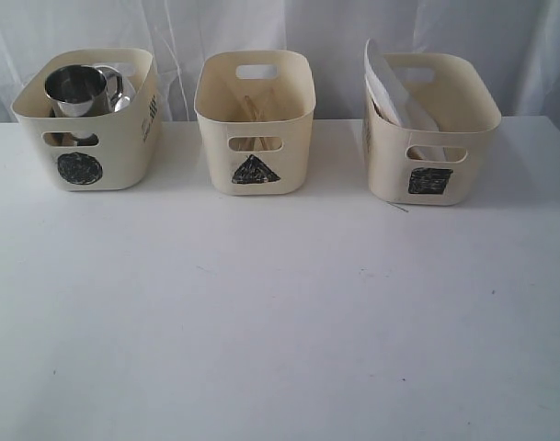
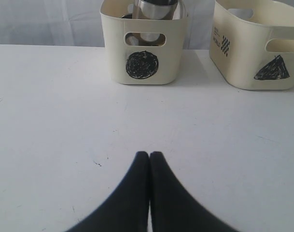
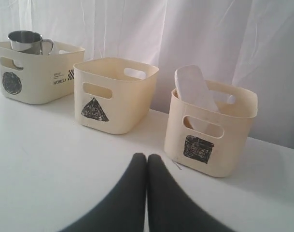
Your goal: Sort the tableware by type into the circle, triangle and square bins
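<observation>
Three cream bins stand in a row at the back of the white table. The circle bin on the left holds a steel mug standing above its rim. The triangle bin in the middle holds wooden chopsticks. The square bin on the right holds the white square plate, leaning up past its rim. My left gripper is shut and empty, well short of the circle bin. My right gripper is shut and empty, well short of the square bin. Neither gripper shows in the exterior view.
A white curtain hangs behind the bins. A thin dark sliver lies on the table at the foot of the square bin. The table surface in front of the bins is bare.
</observation>
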`<state>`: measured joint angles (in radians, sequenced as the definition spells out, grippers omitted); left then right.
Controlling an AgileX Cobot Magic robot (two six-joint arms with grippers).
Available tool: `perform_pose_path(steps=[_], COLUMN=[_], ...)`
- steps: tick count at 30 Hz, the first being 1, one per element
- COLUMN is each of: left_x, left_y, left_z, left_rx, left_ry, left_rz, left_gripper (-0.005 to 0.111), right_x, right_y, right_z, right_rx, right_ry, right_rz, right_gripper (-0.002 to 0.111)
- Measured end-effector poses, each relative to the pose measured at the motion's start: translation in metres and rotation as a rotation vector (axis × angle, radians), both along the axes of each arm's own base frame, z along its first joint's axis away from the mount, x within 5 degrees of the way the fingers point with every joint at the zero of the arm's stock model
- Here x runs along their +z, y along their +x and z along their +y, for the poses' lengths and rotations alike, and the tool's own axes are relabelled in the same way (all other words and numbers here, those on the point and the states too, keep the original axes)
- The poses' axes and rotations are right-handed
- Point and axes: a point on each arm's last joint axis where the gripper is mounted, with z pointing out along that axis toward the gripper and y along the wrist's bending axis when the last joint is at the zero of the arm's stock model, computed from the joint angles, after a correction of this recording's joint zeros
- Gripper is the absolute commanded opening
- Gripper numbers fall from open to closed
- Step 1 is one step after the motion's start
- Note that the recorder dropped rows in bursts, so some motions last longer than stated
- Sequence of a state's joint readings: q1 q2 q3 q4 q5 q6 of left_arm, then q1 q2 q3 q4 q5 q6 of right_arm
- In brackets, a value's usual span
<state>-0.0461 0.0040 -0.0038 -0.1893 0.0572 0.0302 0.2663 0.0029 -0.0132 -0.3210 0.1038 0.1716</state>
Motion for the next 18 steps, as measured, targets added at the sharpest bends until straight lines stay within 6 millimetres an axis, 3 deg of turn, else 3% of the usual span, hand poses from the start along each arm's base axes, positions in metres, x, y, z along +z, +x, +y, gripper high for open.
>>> perform_pose_path(steps=[18], left_x=[0.0], left_y=[0.0], left_z=[0.0], left_rx=[0.0], left_ry=[0.0], left_rz=[0.0], left_gripper=[0.0], right_x=[-0.0019], right_y=[-0.0001], right_z=[0.0014], right_rx=[0.014], right_ry=[0.269], right_rz=[0.071], right_gripper=[0.0])
